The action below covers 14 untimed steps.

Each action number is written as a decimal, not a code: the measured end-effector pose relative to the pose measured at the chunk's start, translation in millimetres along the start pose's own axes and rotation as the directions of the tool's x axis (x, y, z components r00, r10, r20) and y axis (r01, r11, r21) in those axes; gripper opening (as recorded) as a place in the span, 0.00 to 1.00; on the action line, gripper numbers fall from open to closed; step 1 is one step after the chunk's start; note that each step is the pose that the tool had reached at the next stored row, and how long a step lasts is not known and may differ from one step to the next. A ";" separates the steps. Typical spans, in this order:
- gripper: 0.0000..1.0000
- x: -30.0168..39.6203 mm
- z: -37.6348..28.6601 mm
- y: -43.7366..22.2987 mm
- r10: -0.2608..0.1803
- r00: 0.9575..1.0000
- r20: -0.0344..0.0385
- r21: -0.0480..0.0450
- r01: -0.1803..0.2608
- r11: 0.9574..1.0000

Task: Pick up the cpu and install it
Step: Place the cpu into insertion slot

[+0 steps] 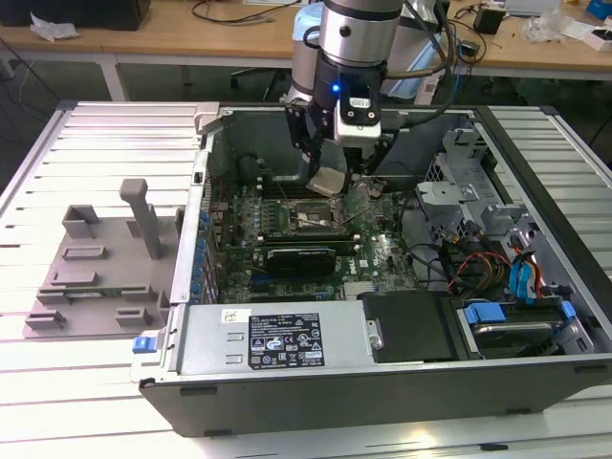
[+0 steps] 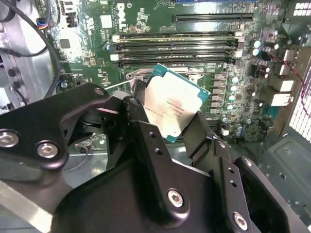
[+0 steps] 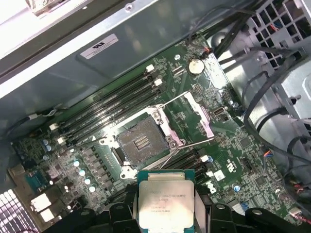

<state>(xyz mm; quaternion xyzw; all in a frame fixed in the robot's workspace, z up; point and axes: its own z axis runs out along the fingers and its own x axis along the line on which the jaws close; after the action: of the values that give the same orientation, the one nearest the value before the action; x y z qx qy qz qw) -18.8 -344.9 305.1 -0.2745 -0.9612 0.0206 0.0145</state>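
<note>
So the arm (image 1: 356, 38) is hanging down into the open computer case (image 1: 382, 382), top middle of the exterior view. The gripper (image 1: 330, 170) is clamped on the cpu (image 1: 328, 181), with a black finger pressed against each of two opposite edges. In the second wrist view you can see the fingers (image 2: 138, 114) squeezing the chip (image 2: 170, 104) from both sides, with its silver top facing the camera.

The chip is up in the air and not seated in anything. In the exterior view it looks a bit tilted. It sits just above the socket (image 1: 304, 218) in the frame, near it but clearly apart. The first wrist view shows the socket (image 3: 141, 144) open, with its contact field bare. The metal retention frame (image 3: 197, 114) is flipped back beside it, and the held chip (image 3: 166, 201) is close by.

The memory slots (image 2: 175, 46) run across the green motherboard (image 1: 378, 253) past the socket.

Off on the exterior view's left, middle of the frame, a grey plastic tray (image 1: 96, 263) sits on the slatted metal table (image 1: 96, 402), well away from the gripper.
</note>
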 end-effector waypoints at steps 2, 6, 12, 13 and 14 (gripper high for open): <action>0.55 0.0 0.0 0.0 0.019 1.000 -0.001 0.000 -0.019 1.000; 0.55 0.0 0.0 0.0 0.071 0.997 -0.003 -0.001 -0.071 0.997; 0.55 0.0 0.1 0.0 0.138 0.990 -0.007 -0.002 -0.138 0.990; 0.55 0.0 0.1 0.0 0.149 0.989 -0.007 -0.002 -0.149 0.989; 0.55 0.0 0.1 0.0 0.171 0.985 -0.008 -0.002 -0.171 0.985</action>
<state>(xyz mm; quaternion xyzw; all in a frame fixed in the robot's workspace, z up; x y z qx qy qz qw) -18.8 -344.9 304.9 -0.3559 -0.9342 0.0194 0.0162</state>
